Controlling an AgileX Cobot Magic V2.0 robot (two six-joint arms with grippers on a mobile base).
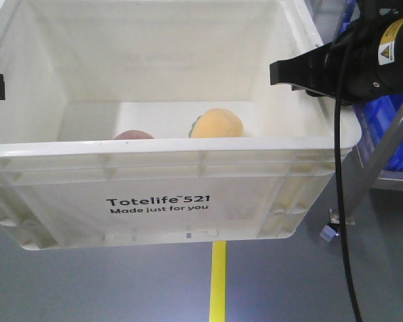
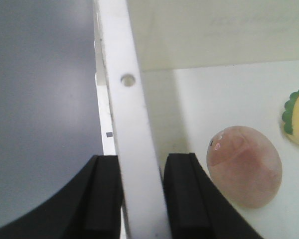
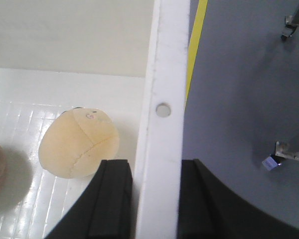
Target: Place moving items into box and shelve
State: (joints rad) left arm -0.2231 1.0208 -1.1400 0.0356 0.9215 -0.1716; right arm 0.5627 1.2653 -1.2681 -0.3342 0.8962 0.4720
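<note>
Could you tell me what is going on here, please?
The robot holds the white box with both arms: the left gripper is shut on one side rim, the right gripper on the opposite rim. The pale yellow-orange item and the reddish-pink item already lie inside on the bottom, apart from each other. The box appears lifted above the grey floor; it is not yet shelved.
</note>
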